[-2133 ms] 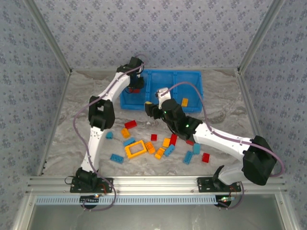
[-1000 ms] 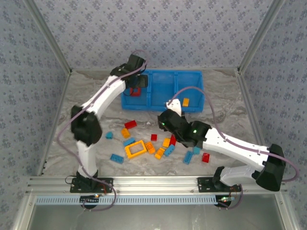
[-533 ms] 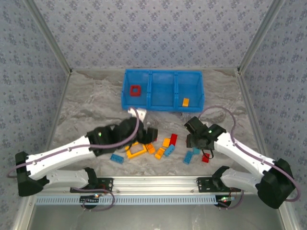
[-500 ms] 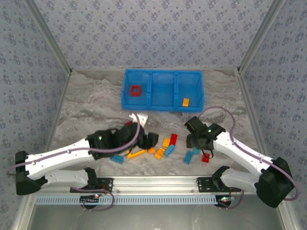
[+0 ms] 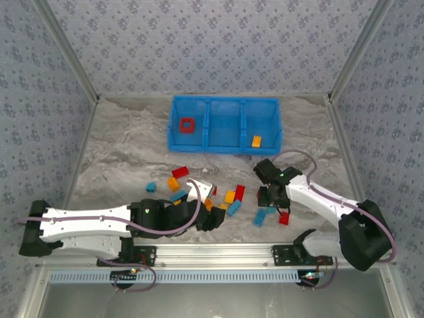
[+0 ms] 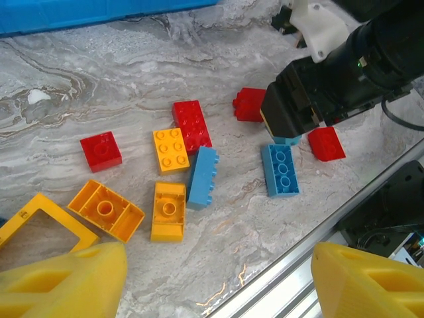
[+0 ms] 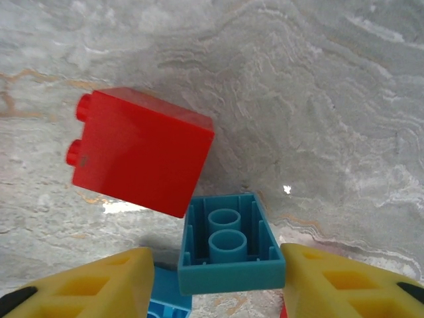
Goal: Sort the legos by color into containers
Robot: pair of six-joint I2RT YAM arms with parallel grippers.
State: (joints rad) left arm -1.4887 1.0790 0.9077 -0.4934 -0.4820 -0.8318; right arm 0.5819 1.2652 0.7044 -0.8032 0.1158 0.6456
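The blue three-part tray point(image 5: 225, 106) stands at the back, with a red frame point(image 5: 187, 124) in its left compartment and an orange brick point(image 5: 256, 140) in its right one. Loose red, light blue and orange bricks lie across the front middle. My left gripper point(image 5: 211, 218) point(image 6: 215, 285) hangs open well above them, nothing between its fingers. The yellow frame point(image 6: 30, 222) lies by its left finger. My right gripper point(image 5: 273, 199) point(image 7: 222, 285) is open around an upturned light blue brick point(image 7: 232, 245). The right finger touches it and the left stands apart. A red brick point(image 7: 139, 152) leans beside it.
Near the left gripper lie a red long brick point(image 6: 192, 124), a red square brick point(image 6: 101, 149), orange bricks point(image 6: 171, 150) and blue bricks point(image 6: 280, 170). The metal front rail point(image 6: 344, 218) runs close in front of them. The right gripper's black body point(image 6: 311, 99) sits among the right-hand bricks.
My left arm left the tray, with the red frame now in its left compartment, and swung over to the front bricks. My right arm came from the tray to the right-hand bricks.
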